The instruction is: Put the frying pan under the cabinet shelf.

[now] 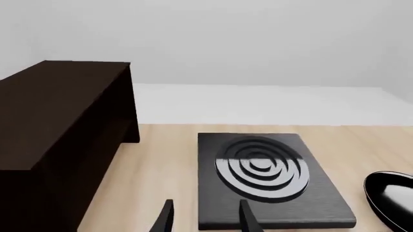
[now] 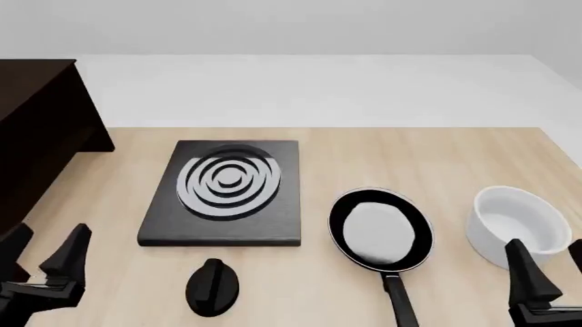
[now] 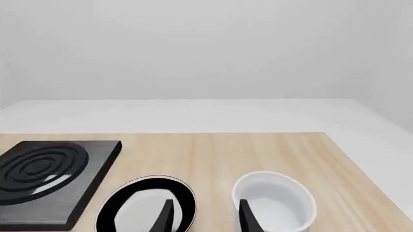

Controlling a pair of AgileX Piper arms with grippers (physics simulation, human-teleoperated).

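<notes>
The frying pan (image 2: 380, 231), glossy black with a pale grey inside, lies on the table right of centre, its handle pointing toward the near edge. Its rim shows in the left wrist view (image 1: 390, 195) and part of the pan in the right wrist view (image 3: 145, 208). The dark brown cabinet shelf (image 2: 32, 129) stands at the far left and also fills one side of the left wrist view (image 1: 58, 121). My left gripper (image 2: 43, 257) is open and empty at the near left corner. My right gripper (image 2: 553, 271) is open and empty at the near right, apart from the pan.
A flat black burner plate (image 2: 227, 194) with grey rings lies between cabinet and pan. A white bowl (image 2: 516, 225) stands right of the pan, just beyond my right gripper. A small black knob-shaped object (image 2: 212, 286) sits in front of the burner plate.
</notes>
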